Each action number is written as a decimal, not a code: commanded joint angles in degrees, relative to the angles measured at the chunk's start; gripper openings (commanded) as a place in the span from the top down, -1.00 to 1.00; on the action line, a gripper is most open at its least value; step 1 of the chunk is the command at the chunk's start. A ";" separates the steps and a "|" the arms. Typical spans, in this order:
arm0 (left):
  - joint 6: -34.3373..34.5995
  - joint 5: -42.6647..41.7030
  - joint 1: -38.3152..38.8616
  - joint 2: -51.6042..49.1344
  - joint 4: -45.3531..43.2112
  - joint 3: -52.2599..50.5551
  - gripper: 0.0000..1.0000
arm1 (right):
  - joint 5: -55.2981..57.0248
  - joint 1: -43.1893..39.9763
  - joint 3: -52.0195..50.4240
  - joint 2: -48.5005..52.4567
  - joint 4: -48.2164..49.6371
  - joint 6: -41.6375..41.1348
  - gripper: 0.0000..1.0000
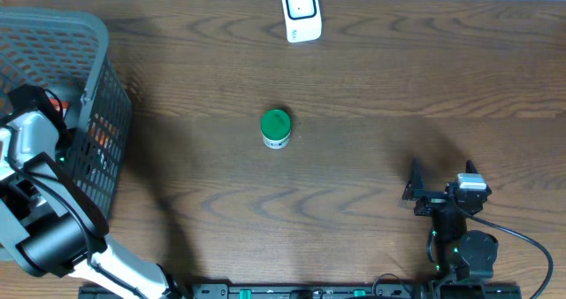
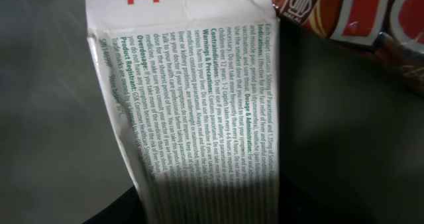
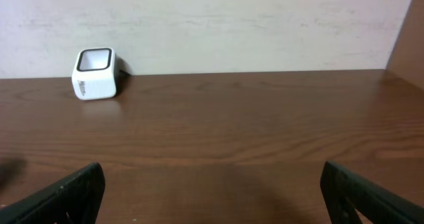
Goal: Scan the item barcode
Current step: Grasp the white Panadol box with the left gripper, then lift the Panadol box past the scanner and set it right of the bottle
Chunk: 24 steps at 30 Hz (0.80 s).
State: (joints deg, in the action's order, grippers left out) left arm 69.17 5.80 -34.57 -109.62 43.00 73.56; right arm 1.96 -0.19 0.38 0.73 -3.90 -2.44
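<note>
Left gripper, inside the grey mesh basket, faces a white printed Panadol carton; its jaws are about half open, though I cannot tell whether they are moving. Right gripper: jaws spread above the brown wooden desk.

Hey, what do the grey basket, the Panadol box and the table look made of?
Basket: probably moulded plastic, matt grey, open grid walls. Panadol box: thin printed cardboard, creased at its folds. Table: wood or wood-look laminate, brown grain, smooth low sheen.

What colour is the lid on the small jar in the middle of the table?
The lid is green; the overhead view shows it best.
</note>
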 commanded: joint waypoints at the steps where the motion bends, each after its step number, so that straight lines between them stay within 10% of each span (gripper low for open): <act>1: 0.09 -8.44 -0.15 0.61 -0.31 0.46 0.01 | 0.33 0.63 -0.07 -0.07 -0.20 -0.72 -0.99; 24: 0.11 -17.81 -1.20 36.79 -10.58 1.33 0.09 | 0.33 0.63 -0.07 -0.07 -0.20 -0.72 -0.99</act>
State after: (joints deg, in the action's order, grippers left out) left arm 69.21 -7.49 -35.57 -76.99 33.89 73.82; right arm 1.96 -0.19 0.38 0.73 -3.90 -2.44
